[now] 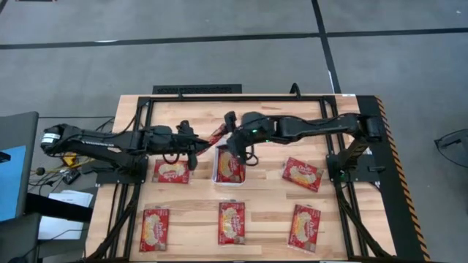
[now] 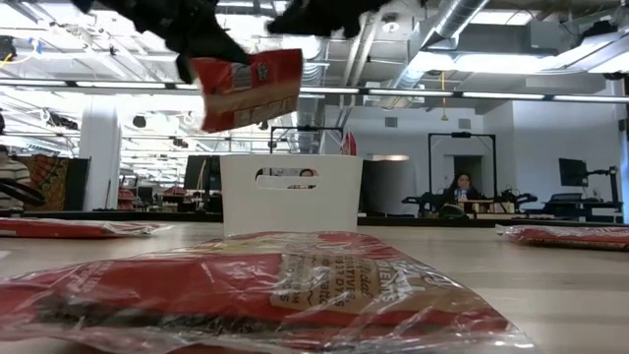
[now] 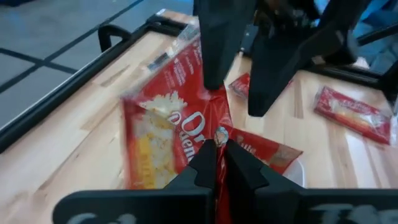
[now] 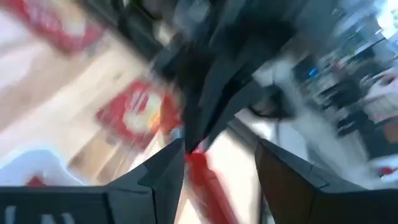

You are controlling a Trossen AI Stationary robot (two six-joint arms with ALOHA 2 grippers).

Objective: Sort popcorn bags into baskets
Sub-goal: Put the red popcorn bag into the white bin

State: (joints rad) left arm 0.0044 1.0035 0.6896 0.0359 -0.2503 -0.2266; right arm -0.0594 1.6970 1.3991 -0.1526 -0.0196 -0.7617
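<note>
My left gripper [image 1: 197,143] is shut on a red popcorn bag [image 1: 217,134] and holds it in the air just beyond the far left corner of the white basket [image 1: 228,175]. In the low view the bag [image 2: 246,90] hangs tilted above the basket [image 2: 290,197]. My right gripper [image 1: 235,142] is open at the bag's other end; in the left wrist view its two fingers [image 3: 217,43] stand on either side of the bag's far edge. The basket holds at least one red bag [image 1: 228,165]. Several more bags lie flat on the table. My left gripper pinches the bag between its two fingers at the near edge [image 3: 216,134], coming level from the table's left. The bag is lifted clear of the table and stretches away from the fingers, tilted. My right gripper: whether its open fingers touch the bag's edge [image 4: 200,167], I cannot tell.
Loose bags lie left of the basket [image 1: 171,172], right of it [image 1: 302,174], and in a row along the near edge [image 1: 154,229], [image 1: 232,223], [image 1: 303,226]. A black frame [image 1: 219,98] borders the table. A person [image 2: 458,187] sits in the room beyond.
</note>
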